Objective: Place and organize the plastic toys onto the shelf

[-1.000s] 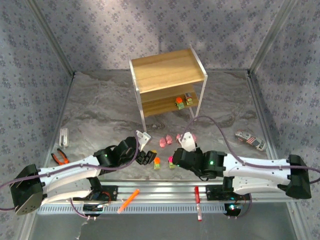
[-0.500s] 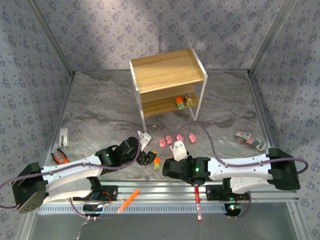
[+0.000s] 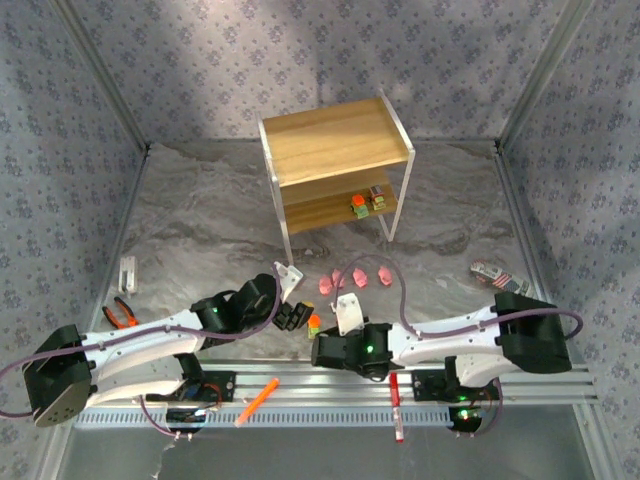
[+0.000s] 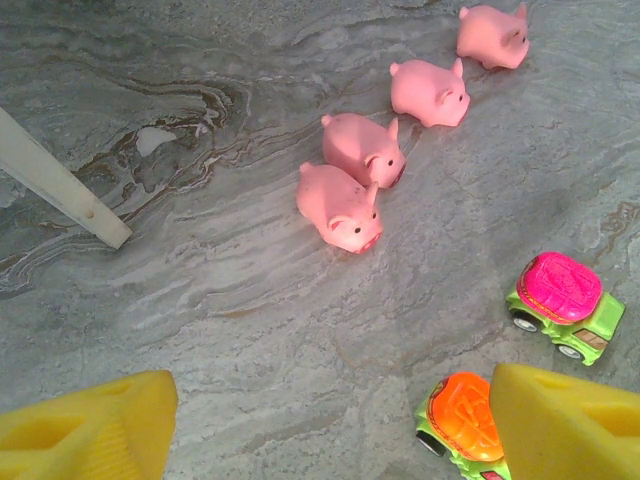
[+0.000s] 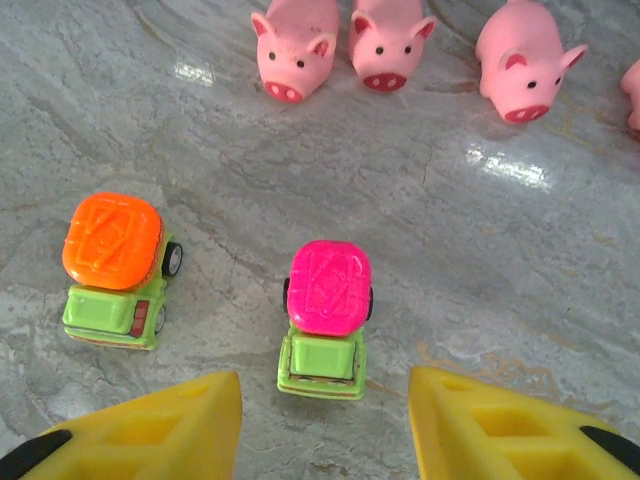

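The shelf (image 3: 335,140) stands at the back of the table, with two blocky toys (image 3: 368,202) on its lower board. Several pink pigs (image 3: 352,278) lie in a row in front of it. The orange-topped truck (image 4: 462,415) sits just inside the right finger of my open left gripper (image 4: 330,430), which has nothing between its fingers. The magenta-topped truck (image 5: 327,320) stands straight ahead of my open right gripper (image 5: 325,430), level with the fingertips, and the orange-topped truck (image 5: 113,265) is to its left. In the top view both grippers, left (image 3: 297,315) and right (image 3: 325,350), are low near the front edge.
Pliers (image 3: 120,314) and a small white part (image 3: 128,272) lie at the left. A striped toy car (image 3: 500,280) sits at the right. An orange marker (image 3: 257,400) and a red marker (image 3: 395,405) rest on the front rail. A white shelf leg juts into the left wrist view.
My right arm has swung left and back toward the front edge, bringing its gripper low behind the magenta-topped truck. The left arm has stayed put.
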